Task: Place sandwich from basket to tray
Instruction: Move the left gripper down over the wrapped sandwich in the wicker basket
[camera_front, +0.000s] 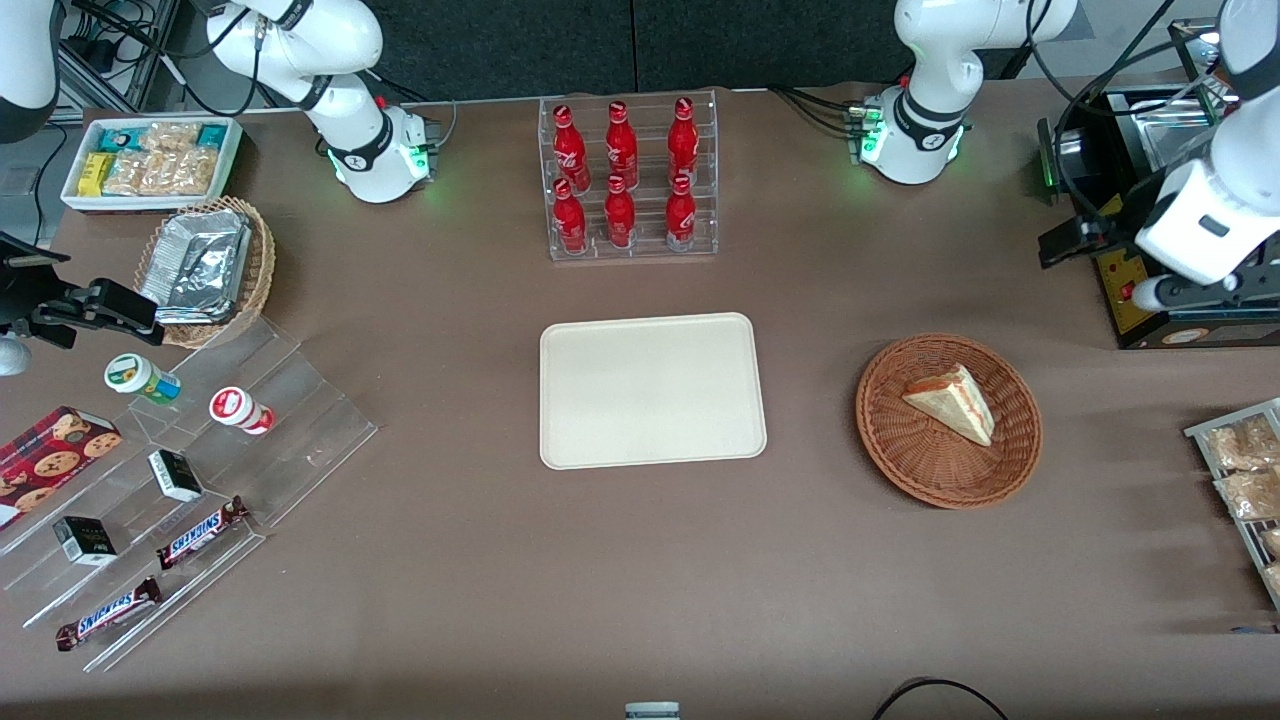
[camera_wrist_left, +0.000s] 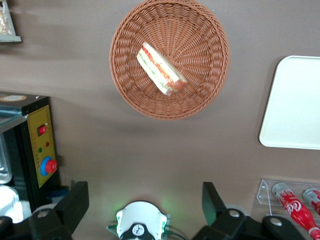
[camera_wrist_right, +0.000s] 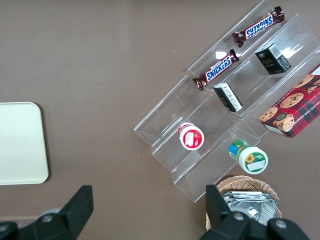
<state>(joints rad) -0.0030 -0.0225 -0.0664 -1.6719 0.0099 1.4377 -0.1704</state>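
Up at the right edge of the front view, the left arm's gripper hangs above the table, well apart from the basket; the wrist view shows its two dark fingers spread wide with nothing between them, only bare table and the arm's own white base lit green. Right of centre in the front view sits the basket, round, reddish-brown and woven, flat on the table. Inside it lies the sandwich, a pale triangular wedge resting a little off the basket's middle, toward its upper right part in that frame. Seen from the wrist, the sandwich lies slantwise in the basket, its red, yellow and green layers showing along the cut edge. At the middle of the front view lies the tray, cream, rectangular with rounded corners, with nothing on it and well apart from the basket; a brown strip of table lies between them. Above the tray in the front frame, farther from that camera, a clear rack holds six red bottles in two rows. A black box with a yellow panel stands under the gripper at the right edge. In the lower left of the front view, clear stepped shelves toward the parked arm's end carry chocolate bars, small boxes and two small jars.
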